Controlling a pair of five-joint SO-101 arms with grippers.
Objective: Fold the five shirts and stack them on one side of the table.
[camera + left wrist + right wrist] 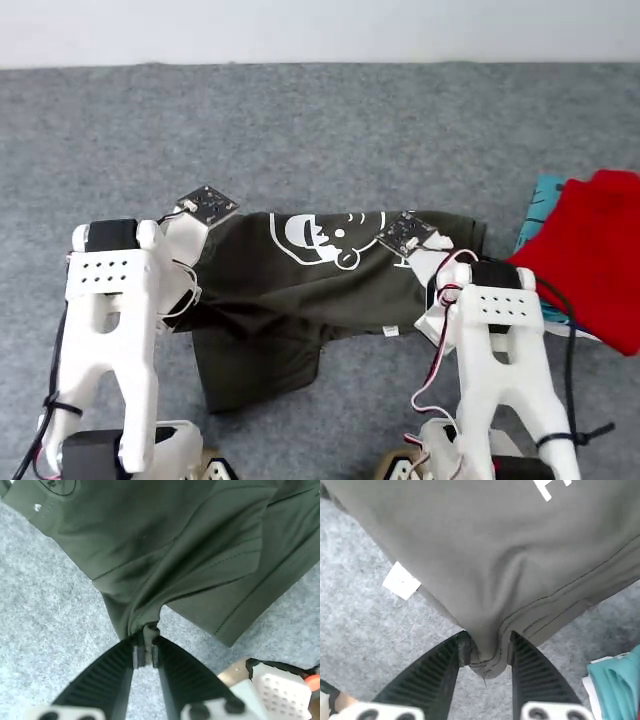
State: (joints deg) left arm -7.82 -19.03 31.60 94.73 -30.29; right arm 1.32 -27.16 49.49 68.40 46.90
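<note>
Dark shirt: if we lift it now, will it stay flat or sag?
Likely floppy: the dark shirt puckers at both jaws. It would probably sag between them. The thin cloth looks light, so it should lift easily.

2 white arms reach forward side by side, wrists tipped downward. The left arm has its left gripper pinched nearly closed on a bunched fold of the dark green shirt. The right arm has its right gripper not yet closed on the shirt's hem, black jaws slightly apart around the cloth.
</note>
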